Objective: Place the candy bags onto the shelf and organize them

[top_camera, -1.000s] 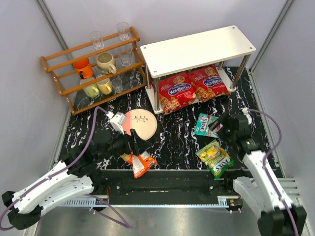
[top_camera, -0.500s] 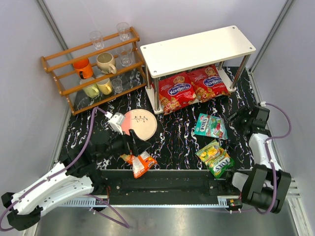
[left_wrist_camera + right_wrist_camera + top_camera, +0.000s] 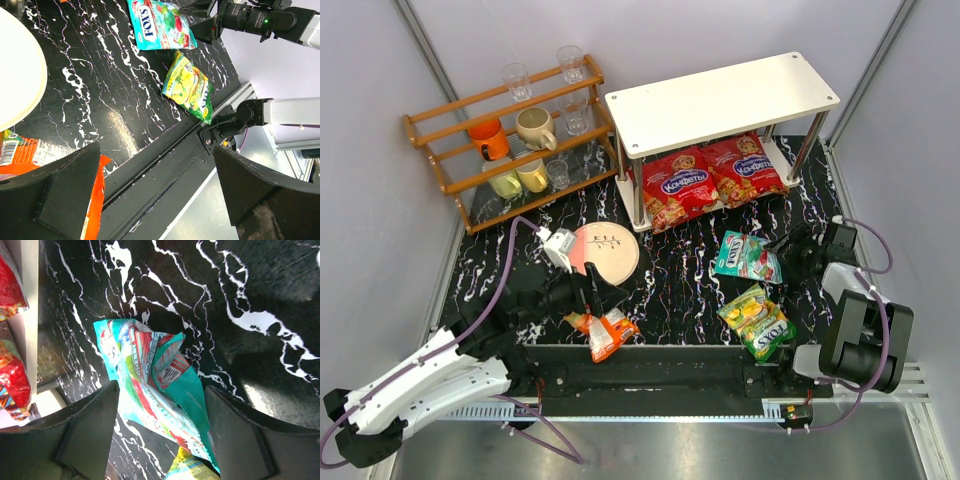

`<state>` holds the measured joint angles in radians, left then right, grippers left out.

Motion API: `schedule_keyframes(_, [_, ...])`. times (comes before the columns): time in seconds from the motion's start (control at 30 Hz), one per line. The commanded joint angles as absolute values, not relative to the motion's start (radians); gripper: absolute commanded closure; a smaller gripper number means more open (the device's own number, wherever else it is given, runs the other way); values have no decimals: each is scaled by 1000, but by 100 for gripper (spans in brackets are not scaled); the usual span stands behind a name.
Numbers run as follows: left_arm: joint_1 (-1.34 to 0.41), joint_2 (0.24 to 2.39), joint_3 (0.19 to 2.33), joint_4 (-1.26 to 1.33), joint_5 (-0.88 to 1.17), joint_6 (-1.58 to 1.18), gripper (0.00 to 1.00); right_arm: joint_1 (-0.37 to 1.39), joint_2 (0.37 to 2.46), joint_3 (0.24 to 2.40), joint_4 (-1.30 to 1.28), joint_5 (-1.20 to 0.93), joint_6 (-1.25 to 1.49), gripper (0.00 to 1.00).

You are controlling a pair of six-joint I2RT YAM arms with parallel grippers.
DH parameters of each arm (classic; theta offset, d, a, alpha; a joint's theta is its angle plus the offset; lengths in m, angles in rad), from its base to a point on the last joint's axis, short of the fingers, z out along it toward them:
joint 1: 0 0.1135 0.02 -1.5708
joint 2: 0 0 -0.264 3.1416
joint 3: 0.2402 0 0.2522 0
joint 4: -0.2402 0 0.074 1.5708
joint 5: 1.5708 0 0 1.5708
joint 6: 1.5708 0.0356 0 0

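Note:
The white shelf (image 3: 720, 100) stands at the back right, with two red candy bags (image 3: 678, 187) (image 3: 745, 168) lying on its lower tier. A teal bag (image 3: 745, 257) lies on the black table; my right gripper (image 3: 782, 247) reaches it low from the right. In the right wrist view that gripper (image 3: 162, 435) is open, its jaws on either side of the crumpled teal bag (image 3: 155, 380). The yellow-green bag (image 3: 757, 322) lies near the front edge. My left gripper (image 3: 592, 297) hangs open well above the orange bag (image 3: 605, 332), nothing between its fingers (image 3: 55, 200).
A wooden rack (image 3: 510, 140) with cups and glasses stands at the back left. A pale plate (image 3: 605, 252) lies beside the left gripper. A black rail (image 3: 660, 365) runs along the table's front edge. Grey walls close in both sides.
The right arm pulled away to the right, then came back low, its open jaws now around the teal bag's right end. The left arm has stayed still.

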<state>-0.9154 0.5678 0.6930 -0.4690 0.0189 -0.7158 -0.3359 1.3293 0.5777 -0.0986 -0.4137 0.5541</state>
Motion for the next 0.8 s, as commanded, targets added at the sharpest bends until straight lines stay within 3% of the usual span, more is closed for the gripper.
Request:
schedule_keyframes(0.0, [-914,581,689,-420,35,-716,1,-341,1318,543,-22,-512,564,26])
schedule_keyframes(0.07, [-914,586,684,-419,38,-718,1,-341,1301,523,24,-561,583,30])
schedule_keyframes(0.17, [-914,586,684,-414,41,-721,1,-341,1275,499,17,-577,591,48])
schedule_keyframes(0.2, [-914,586,683,-414,43,-721,1,-341,1264,491,17,-587,592,62])
schedule_keyframes(0.27, [-914,586,684,-414,41,-721,1,-341,1226,486,12,-621,612,77])
schedule_keyframes(0.3, [-914,586,684,-414,41,-721,1,-341,1207,485,11,-650,621,96])
schedule_keyframes(0.33, [-914,586,684,-414,43,-721,1,-341,1183,485,9,-664,632,100])
schedule_keyframes(0.57, [-914,598,684,-403,48,-721,1,-341,812,670,-251,-588,617,100])
schedule_keyframes(0.77, [-914,615,684,-384,61,-718,1,-342,752,987,-446,-468,594,100])
